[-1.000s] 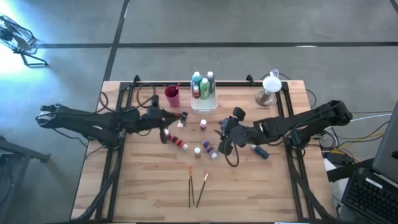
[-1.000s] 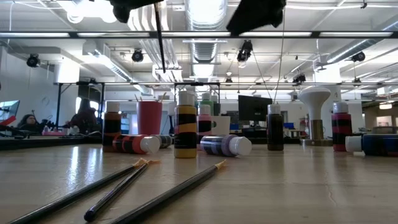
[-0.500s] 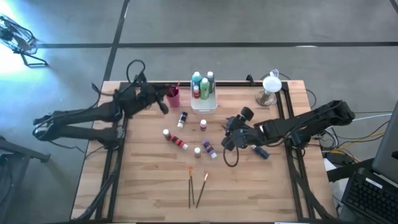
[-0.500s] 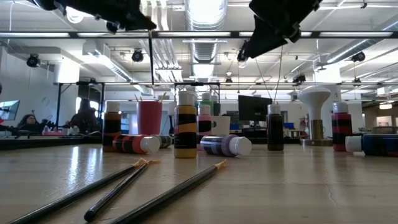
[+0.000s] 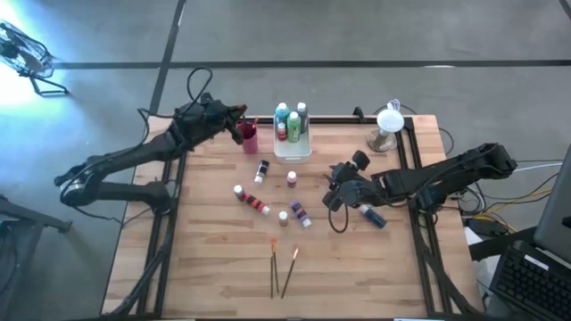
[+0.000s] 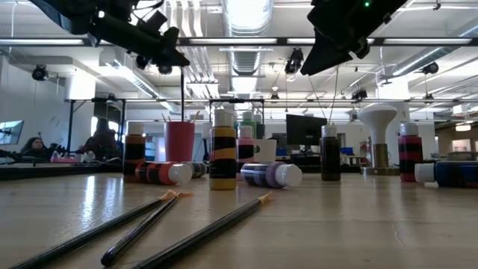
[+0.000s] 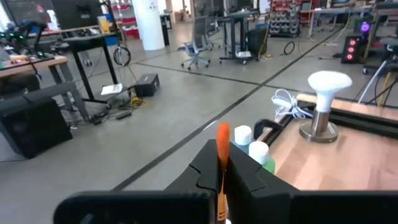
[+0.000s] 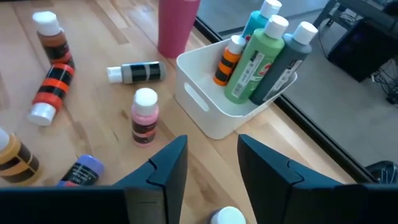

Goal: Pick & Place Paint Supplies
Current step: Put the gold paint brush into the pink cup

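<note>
My left gripper hovers over the magenta cup at the table's far edge, shut on a thin dark paintbrush with an orange tip. My right gripper is open and empty above the table right of centre. Small paint bottles lie or stand mid-table: a black-and-white one, a pink one, a red one, a purple one and a blue one. Three brushes lie flat near the front edge. My left gripper pinches the paintbrush between its two fingers, close to the orange tip end, which sticks out past the fingertips. The dark handle hangs almost straight down below the gripper, clear of the table, its lower end at the mouth of the magenta cup.
A white tray with several upright bottles stands beside the cup at the far edge; it also shows in the right wrist view. A white mushroom-shaped lamp stands at the far right. Black frame rails run along the table's sides.
My left gripper has carried the brush from mid-table toward the far edge, ending over the magenta cup; the brush now hangs nearly upright instead of tilted. My right gripper has moved down and shifted a little toward the table's right edge.
</note>
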`<state>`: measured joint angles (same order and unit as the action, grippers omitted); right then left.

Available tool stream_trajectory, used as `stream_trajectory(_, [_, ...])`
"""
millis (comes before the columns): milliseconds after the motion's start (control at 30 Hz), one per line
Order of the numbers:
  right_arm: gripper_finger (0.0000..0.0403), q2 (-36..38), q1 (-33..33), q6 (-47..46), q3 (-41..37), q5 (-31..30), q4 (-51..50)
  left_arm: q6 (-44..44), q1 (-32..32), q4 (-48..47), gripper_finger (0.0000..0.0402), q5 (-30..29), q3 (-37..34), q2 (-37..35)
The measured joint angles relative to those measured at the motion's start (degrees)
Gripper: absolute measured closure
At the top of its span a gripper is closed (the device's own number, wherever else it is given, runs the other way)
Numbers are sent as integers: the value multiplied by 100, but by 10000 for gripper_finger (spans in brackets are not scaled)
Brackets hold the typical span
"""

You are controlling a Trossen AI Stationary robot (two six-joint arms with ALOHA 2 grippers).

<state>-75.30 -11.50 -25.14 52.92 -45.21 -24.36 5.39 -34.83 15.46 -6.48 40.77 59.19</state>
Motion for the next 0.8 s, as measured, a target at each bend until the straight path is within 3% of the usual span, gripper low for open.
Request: stream_trajectory(800, [232,78,183,71,-26,4,31,-282,-197,154,394,5,-133,1055])
